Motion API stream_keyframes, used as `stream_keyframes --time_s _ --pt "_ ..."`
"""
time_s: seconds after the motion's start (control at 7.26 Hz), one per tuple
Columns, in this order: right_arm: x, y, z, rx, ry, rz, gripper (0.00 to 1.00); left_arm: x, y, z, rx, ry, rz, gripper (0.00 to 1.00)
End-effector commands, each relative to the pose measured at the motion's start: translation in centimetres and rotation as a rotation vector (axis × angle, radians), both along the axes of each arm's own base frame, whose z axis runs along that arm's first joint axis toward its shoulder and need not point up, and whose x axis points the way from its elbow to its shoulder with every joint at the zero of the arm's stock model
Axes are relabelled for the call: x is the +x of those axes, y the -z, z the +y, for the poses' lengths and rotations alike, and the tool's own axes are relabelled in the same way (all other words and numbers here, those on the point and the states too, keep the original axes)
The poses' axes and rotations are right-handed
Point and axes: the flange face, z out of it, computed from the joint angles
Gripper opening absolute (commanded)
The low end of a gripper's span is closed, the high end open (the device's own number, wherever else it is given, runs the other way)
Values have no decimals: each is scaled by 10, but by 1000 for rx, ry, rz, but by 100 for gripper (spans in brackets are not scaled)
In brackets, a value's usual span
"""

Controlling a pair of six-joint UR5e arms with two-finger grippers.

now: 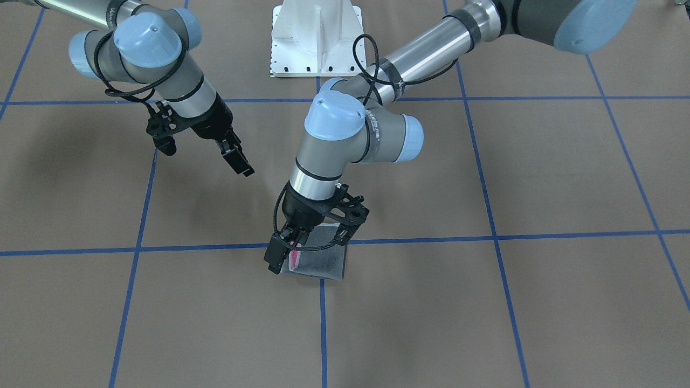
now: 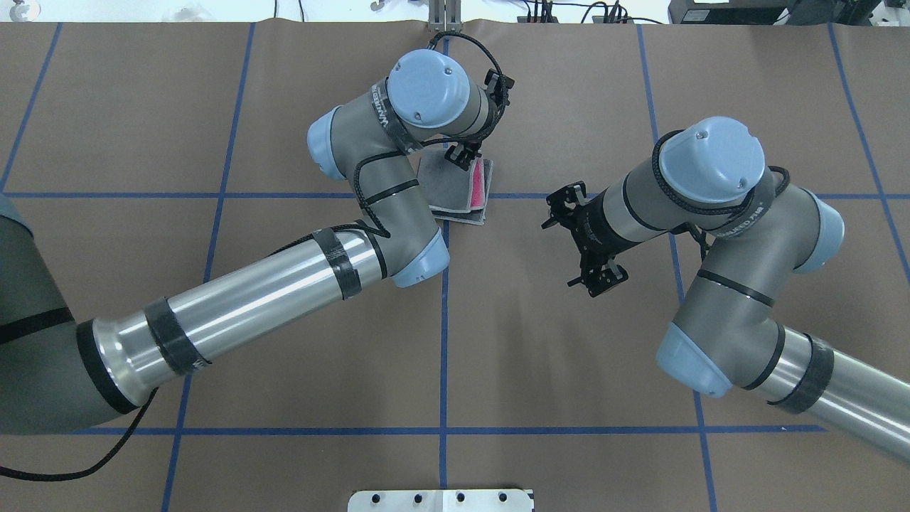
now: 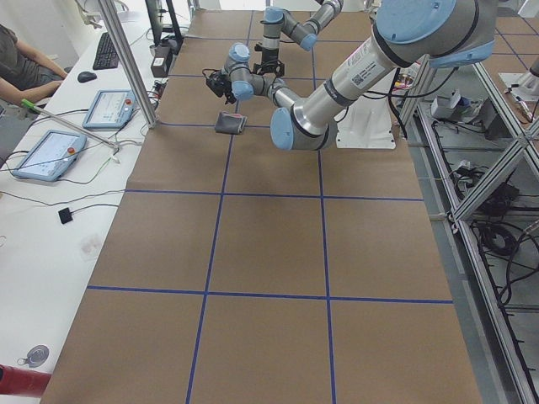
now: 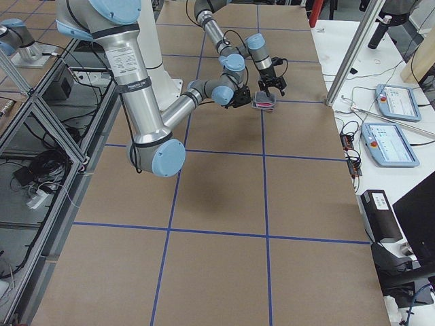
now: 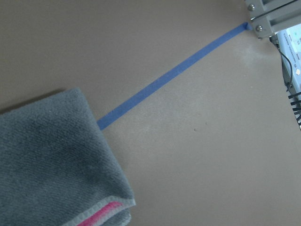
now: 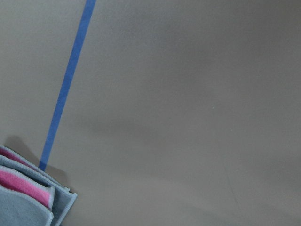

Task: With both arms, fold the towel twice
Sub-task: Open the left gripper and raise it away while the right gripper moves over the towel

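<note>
- The towel (image 1: pixel 323 261) lies folded into a small, layered packet on the brown table (image 1: pixel 539 172). Its dark grey face is up, and a strip of pink shows along one side.
- It sits right at a crossing of the blue tape lines (image 1: pixel 431 238), towards the operators' side of the table, and one tape line runs under it.
- In the right wrist view, the stacked corners of the towel (image 6: pixel 23 197) show grey and pink layers with pale stitched edging.
- The left gripper (image 1: pixel 277 257) points down at the towel's pink-edged side, with its fingertips well above the cloth. Its jaws are wide open, and they do not pinch the edge.
- The right gripper (image 1: pixel 240 160) hangs above bare table, well apart from the towel, and is tilted towards it. It carries nothing, and its jaws are wide open.
- The white pedestal base (image 1: pixel 315 37) stands between the two arms.
</note>
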Motion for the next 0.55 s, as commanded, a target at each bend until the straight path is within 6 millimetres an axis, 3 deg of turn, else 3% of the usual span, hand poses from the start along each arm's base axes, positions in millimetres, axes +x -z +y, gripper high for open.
stream_keyframes --time_s 0.0,0.14,0.28,0.41 --pt "-45 32 -9 60 -39 9 100 -78 -61 9 -41 -67 34 100" --pt "-66 44 -22 80 -70 24 100 -113 -81 14 -30 -86 40 100" --pt "-92 53 -38 88 -93 50 100 -136 -105 32 2 -120 31 100" --pt "-108 50 -47 84 -99 78 100 -156 -120 41 13 -134 27 100"
